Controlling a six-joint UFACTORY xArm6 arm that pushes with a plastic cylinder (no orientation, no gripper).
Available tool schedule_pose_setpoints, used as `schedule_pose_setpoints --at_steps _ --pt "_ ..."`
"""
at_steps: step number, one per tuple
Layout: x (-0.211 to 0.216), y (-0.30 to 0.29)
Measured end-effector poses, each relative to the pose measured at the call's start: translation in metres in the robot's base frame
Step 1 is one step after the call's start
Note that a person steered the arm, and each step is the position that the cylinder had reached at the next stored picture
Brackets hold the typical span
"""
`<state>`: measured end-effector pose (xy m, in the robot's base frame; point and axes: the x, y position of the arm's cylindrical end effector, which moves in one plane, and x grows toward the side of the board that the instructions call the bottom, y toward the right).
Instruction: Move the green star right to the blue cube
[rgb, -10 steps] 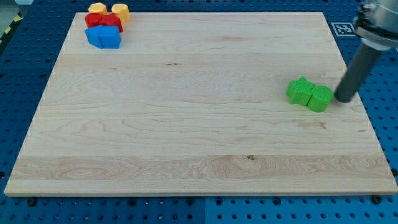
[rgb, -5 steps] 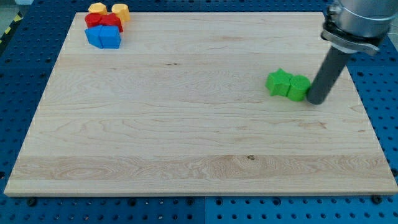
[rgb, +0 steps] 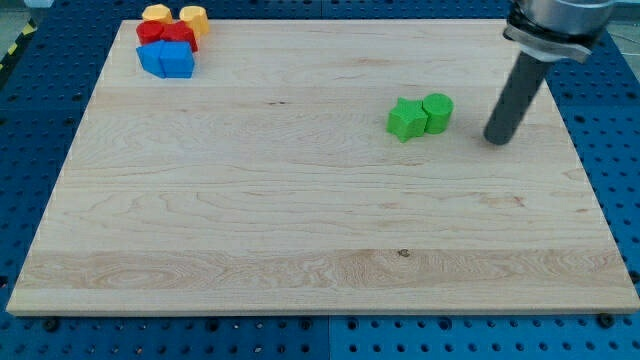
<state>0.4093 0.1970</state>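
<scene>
My tip (rgb: 497, 140) stands on the bench (rgb: 300, 230), right of the cylinder (rgb: 437, 112); the star (rgb: 405, 120) touches its left; a cluster of blocks (rgb: 170, 40) sits top-left.

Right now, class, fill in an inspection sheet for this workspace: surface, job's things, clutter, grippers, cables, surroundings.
Surface: pale wooden board, flat.
Job's things: green star block right of centre, touching a green round block; blue cube block at the view's top left.
Clutter: red blocks and yellow-orange blocks clustered above the blue cube.
Grippers: none; my tip stands apart, right of the green pair.
Cables: nothing seen.
Surroundings: blue perforated table.
</scene>
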Motion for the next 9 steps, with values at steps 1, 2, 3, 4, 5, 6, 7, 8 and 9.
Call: schedule_pose_setpoints --at_steps 1,2,3,4,5,6,7,8,9 --pt "-0.032 -0.058" --pt "-0.035 -0.062" --pt "-0.019 -0.032" --pt "0.019 -0.050" --pt "0.014 -0.124" --pt "-0.028 -0.187" --pt "-0.051 -0.247" --pt "-0.034 -0.267" --pt "-0.010 -0.168"
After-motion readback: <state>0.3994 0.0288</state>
